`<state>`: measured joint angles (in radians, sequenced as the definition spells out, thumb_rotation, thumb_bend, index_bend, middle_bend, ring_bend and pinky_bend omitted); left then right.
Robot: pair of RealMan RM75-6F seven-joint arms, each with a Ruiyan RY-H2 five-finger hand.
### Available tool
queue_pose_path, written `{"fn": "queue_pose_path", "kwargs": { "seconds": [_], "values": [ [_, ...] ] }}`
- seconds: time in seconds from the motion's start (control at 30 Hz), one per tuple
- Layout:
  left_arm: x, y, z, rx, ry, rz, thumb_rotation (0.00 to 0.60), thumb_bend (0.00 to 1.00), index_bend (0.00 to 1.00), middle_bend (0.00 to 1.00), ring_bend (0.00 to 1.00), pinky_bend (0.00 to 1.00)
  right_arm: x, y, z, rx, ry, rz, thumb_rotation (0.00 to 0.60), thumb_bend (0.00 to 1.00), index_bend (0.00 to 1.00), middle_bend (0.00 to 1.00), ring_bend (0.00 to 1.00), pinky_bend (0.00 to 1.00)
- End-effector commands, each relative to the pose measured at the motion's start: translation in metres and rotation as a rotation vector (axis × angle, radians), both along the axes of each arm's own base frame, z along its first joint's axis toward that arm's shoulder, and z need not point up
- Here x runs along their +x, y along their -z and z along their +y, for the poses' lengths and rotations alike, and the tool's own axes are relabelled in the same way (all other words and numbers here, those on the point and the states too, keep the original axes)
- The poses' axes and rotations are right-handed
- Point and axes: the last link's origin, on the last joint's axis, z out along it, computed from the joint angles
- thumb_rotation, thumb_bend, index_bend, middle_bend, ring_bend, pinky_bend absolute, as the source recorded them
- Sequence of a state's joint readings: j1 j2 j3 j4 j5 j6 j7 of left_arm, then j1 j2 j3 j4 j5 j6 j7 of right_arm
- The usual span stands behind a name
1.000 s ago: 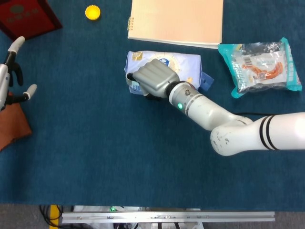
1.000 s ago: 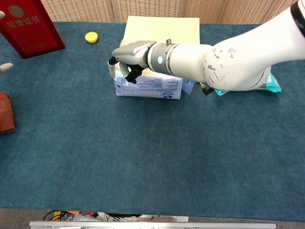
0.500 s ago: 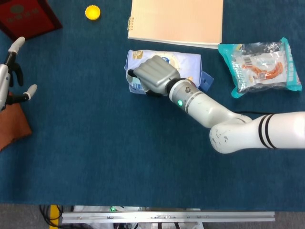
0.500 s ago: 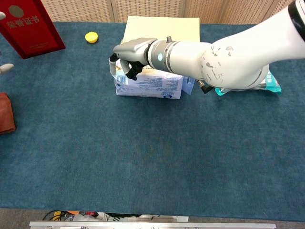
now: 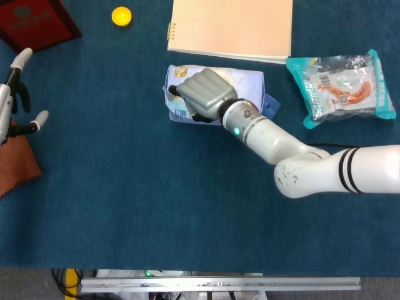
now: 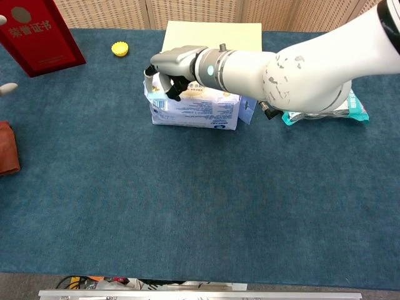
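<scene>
A blue-and-white soft pack (image 5: 247, 84) lies on the blue table cloth just below a tan notebook (image 5: 231, 28). My right hand (image 5: 203, 94) lies over the pack's left end with its fingers curled round that edge, gripping it. In the chest view the right hand (image 6: 172, 65) wraps the top left corner of the pack (image 6: 200, 112), which looks slightly pulled up there. My left hand (image 5: 15, 94) hovers at the far left edge with fingers apart and nothing in it, above a brown cloth (image 5: 15, 165).
A red booklet (image 5: 34, 22) stands at the far left corner, with a yellow bottle cap (image 5: 121, 15) beside it. A teal snack packet (image 5: 344, 87) lies right of the notebook. The brown cloth (image 6: 7, 156) sits at the left edge.
My right hand has shifted a little toward the notebook along the pack's left end, and the pack's corner has risen slightly under it. The left hand has not moved.
</scene>
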<state>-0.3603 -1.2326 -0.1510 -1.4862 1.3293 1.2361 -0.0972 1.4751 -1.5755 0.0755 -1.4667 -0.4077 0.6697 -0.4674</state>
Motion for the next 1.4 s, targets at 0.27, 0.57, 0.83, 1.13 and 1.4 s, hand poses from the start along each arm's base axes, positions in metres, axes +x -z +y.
{"fn": "queue_pose_path", "kwargs": {
  "seconds": [0.27, 0.57, 0.83, 1.13, 1.4],
  "values": [
    [-0.002, -0.001, -0.001, 0.000, -0.006, 0.001, 0.600, 0.23, 0.00, 0.66, 0.65, 0.78, 0.004, 0.003, 0.002, 0.008, -0.001, -0.016, 0.600, 1.00, 0.24, 1.00, 1.00, 1.00],
    [-0.002, -0.002, -0.001, 0.003, -0.008, -0.002, 0.600, 0.23, 0.00, 0.66, 0.65, 0.78, 0.007, -0.002, 0.004, -0.002, -0.018, -0.045, 0.600, 1.00, 0.24, 1.00, 1.00, 1.00],
    [-0.002, -0.001, -0.002, 0.000, -0.007, -0.001, 0.600, 0.23, 0.00, 0.66, 0.65, 0.78, 0.000, -0.009, 0.008, 0.002, -0.030, -0.017, 0.600, 1.00, 0.24, 1.00, 1.00, 1.00],
    [-0.002, -0.001, -0.002, 0.001, -0.008, -0.004, 0.600, 0.23, 0.00, 0.66, 0.65, 0.78, -0.011, -0.017, 0.009, -0.009, -0.022, 0.015, 0.600, 1.00, 0.24, 1.00, 1.00, 1.00],
    [-0.001, -0.003, -0.001, 0.008, -0.002, -0.011, 0.600, 0.23, 0.00, 0.66, 0.65, 0.78, -0.033, -0.075, 0.000, -0.174, -0.022, -0.059, 0.600, 1.00, 0.24, 1.00, 1.00, 1.00]
  ]
}}
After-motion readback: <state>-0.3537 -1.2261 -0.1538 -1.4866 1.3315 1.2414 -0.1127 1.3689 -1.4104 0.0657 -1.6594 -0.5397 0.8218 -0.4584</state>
